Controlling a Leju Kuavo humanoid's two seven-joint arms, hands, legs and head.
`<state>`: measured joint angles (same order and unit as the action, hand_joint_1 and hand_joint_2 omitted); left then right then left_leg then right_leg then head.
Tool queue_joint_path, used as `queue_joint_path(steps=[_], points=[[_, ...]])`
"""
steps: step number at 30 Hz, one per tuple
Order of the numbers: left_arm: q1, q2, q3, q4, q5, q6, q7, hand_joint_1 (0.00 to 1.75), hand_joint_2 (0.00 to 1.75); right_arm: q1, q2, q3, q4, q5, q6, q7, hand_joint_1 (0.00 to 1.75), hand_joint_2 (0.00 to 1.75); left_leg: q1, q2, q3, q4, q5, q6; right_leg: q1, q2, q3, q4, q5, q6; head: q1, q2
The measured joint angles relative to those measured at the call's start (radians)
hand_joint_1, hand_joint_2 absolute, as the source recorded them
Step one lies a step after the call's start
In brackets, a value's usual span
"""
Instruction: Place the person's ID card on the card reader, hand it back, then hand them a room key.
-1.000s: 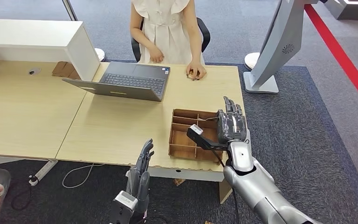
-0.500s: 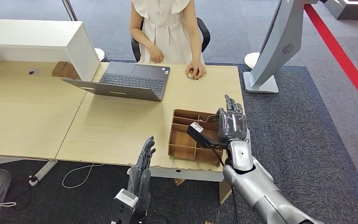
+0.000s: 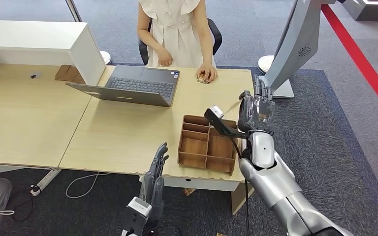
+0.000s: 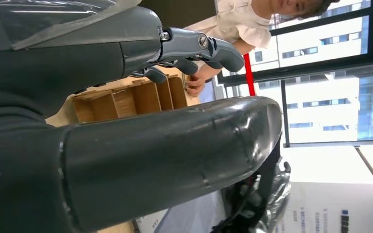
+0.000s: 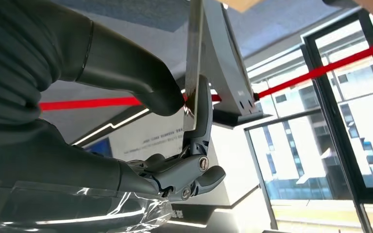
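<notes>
My right hand [image 3: 256, 110] hovers above the far right corner of the brown compartment tray [image 3: 193, 160], raised off the table. In the right wrist view this hand [image 5: 77, 97] pinches a thin light card [image 5: 193, 58] between thumb and a finger; the card [image 3: 232, 105] appears edge-on in the head view. A person in a pale dress [image 3: 174, 29] sits across the table, one hand [image 3: 206, 74] resting on a small object at the far edge. My left hand [image 3: 155, 179] hangs below the table's front edge, fingers straight and holding nothing. The tray [image 4: 126, 97] is also seen past the fingers [image 4: 194, 46] in the left wrist view.
An open laptop [image 3: 138, 86] stands on the wooden table [image 3: 118, 132] left of the tray. A white box-shaped counter [image 3: 39, 44] sits at the far left. A grey stand [image 3: 290, 49] rises off the table's far right corner. Cables lie on the floor.
My right hand has lifted from over the tray and moved away from me and to the right, towards the person, still pinching the card. My left hand drifted slightly right.
</notes>
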<state>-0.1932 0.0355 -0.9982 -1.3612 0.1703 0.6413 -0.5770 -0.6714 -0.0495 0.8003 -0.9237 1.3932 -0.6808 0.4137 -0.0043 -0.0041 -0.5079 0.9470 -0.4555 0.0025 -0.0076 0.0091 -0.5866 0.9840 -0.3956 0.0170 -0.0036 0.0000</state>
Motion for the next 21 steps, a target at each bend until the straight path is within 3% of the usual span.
queue_joint_path(steps=[17, 21], points=[[-0.049, -0.027, -0.05, 0.073, 0.046, 0.021, -0.032, 0.0, 0.0, -0.035, -0.059, -0.059, -0.115, -0.022, 0.004, 0.026, 1.75, 1.75, 0.0, 0.0, 0.0, 0.0, 0.0, 0.0, 0.0, 0.0, 0.0, 0.0, 0.0, 0.0, 0.0, 0.0], [-0.055, -0.028, -0.058, 0.081, 0.05, 0.02, -0.033, 0.0, 0.0, -0.036, -0.068, -0.059, -0.128, -0.015, 0.043, 0.024, 1.75, 1.75, 0.0, 0.0, 0.0, 0.0, 0.0, 0.0, 0.0, 0.0, 0.0, 0.0, 0.0, 0.0, 0.0, 0.0]])
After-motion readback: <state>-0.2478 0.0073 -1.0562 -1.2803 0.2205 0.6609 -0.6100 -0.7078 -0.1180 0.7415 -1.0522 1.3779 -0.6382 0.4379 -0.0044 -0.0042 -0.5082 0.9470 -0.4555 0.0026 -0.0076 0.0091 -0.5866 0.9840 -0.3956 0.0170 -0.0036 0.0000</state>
